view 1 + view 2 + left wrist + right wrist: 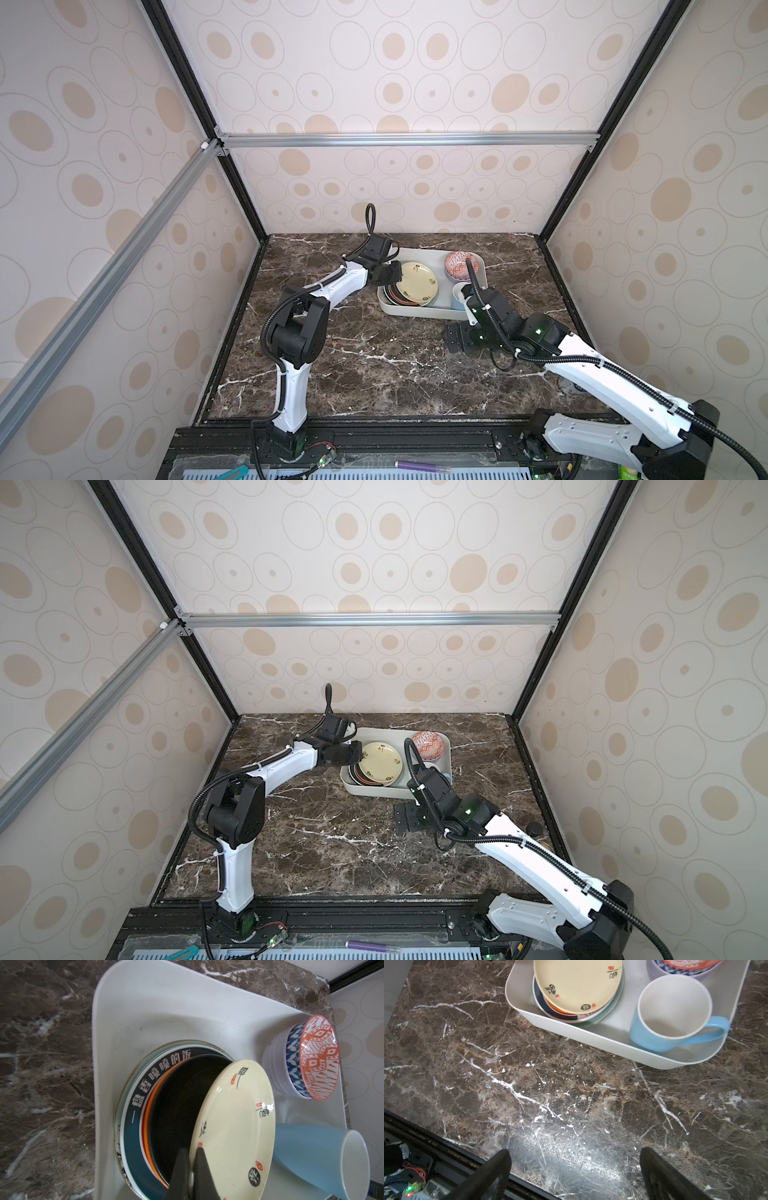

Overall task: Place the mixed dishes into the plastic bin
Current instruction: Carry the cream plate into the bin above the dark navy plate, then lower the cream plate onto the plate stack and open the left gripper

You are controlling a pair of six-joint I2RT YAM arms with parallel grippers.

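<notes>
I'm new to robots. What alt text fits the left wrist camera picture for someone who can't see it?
The left gripper clamps the rim of a cream plate over a black plate topping a stack in the white plastic bin. Also there: a red-white patterned bowl nested in a lilac bowl, and a blue mug.

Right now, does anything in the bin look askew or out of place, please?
The cream plate sits tilted on the plate stack in the plastic bin, its rim pinched by the left gripper, jaws shut; nothing else stands out.
</notes>
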